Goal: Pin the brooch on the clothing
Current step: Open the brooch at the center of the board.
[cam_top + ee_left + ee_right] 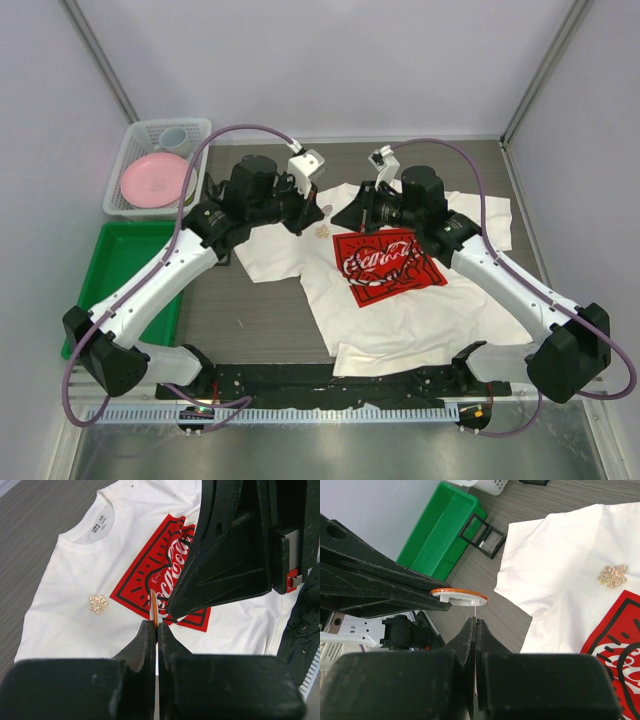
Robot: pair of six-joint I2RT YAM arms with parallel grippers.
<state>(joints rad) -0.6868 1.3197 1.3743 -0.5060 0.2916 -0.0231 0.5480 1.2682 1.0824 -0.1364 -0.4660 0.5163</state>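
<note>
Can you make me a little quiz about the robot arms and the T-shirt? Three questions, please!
1. True or false: the pink plate lies in the white basket.
2. What is the left gripper pinching? A: a round badge with an orange rim. B: a cup. C: nothing at all.
3. What colour is the square print on the T-shirt?

Key: 1 true; 2 A; 3 red.
</note>
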